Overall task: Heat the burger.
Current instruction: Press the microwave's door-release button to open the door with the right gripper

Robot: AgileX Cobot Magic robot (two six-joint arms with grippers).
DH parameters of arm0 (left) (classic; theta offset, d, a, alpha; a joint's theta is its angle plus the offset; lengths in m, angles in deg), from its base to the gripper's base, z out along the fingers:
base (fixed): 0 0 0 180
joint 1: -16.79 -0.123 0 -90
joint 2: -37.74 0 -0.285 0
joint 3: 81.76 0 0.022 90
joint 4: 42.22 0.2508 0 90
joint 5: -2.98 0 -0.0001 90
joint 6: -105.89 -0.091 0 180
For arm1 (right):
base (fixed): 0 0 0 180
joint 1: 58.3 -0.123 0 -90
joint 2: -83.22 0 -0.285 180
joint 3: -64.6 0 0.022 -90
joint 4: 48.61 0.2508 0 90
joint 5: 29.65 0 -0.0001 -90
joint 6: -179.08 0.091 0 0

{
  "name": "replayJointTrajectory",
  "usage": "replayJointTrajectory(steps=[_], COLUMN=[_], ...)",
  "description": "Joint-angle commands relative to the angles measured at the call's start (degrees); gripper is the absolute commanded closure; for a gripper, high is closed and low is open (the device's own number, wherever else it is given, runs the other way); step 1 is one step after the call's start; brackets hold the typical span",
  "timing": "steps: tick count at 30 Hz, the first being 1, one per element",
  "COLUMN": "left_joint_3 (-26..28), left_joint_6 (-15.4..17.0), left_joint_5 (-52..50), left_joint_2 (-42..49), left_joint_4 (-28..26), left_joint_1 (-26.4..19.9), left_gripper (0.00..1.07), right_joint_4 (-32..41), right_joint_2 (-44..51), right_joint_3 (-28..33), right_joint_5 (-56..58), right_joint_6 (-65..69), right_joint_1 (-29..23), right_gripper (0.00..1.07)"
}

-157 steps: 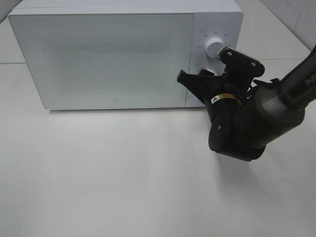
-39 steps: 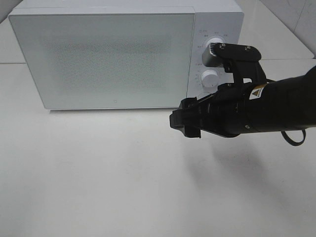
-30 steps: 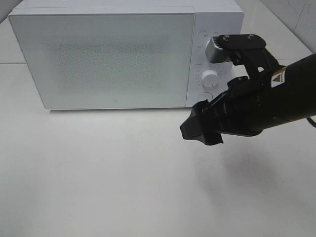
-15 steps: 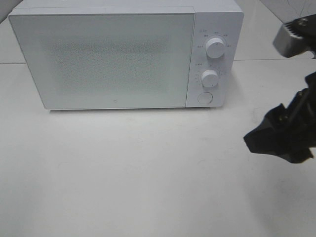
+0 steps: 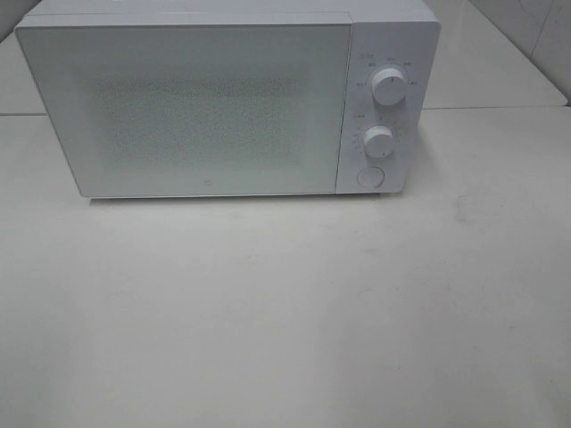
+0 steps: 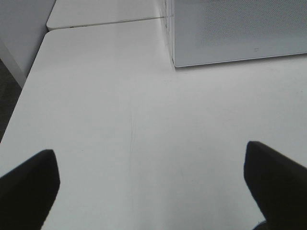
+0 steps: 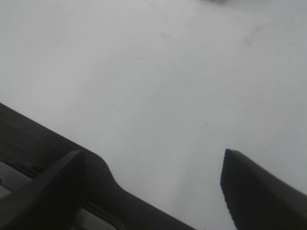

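Standing at 12 o'clock on the table [image 5: 285,339], microwave [image 5: 223,98] has its door shut, knobs [image 5: 389,86] at its 3 o'clock side; burger unseen, location cannot be told. Left gripper [image 6: 149,153] gapes wide, empty, above the table; right gripper [image 7: 152,154] likewise spread, holding nothing.

Microwave [image 5: 187,107] at back of table [image 5: 268,312], dials [image 5: 386,86] on its right
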Motion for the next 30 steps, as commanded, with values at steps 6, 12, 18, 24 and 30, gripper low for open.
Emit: replayJointTrajectory(steps=[6,12,18,24,30], left_joint_3=[-0.2,-0.2,-0.2,-0.2,-0.2], left_joint_6=[-0.1,-0.1,-0.1,-0.1,-0.1], left_joint_5=[-0.5,-0.5,-0.5,-0.5,-0.5], left_joint_2=[0.9,0.9,0.9,0.9,0.9], left_joint_4=[0.1,0.1,0.1,0.1,0.1], left_joint_1=[-0.1,-0.1,-0.1,-0.1,-0.1], left_gripper=[0.09,0.09,0.09,0.09,0.09], right_joint_4=[-0.8,-0.8,-0.8,-0.7,-0.5], right_joint_2=[8.4,17.4,25.3,30.2,35.2], right_joint_3=[-0.5,1.5,4.5,7.8,10.6], right_joint_5=[3.8,4.7,4.4,3.4,-1.3], right_joint_6=[-0.4,-0.3,-0.4,-0.4,-0.1], right_joint_1=[9.9,18.2,24.4,27.1,27.2], right_gripper=[0.31,0.31,0.31,0.31,0.31])
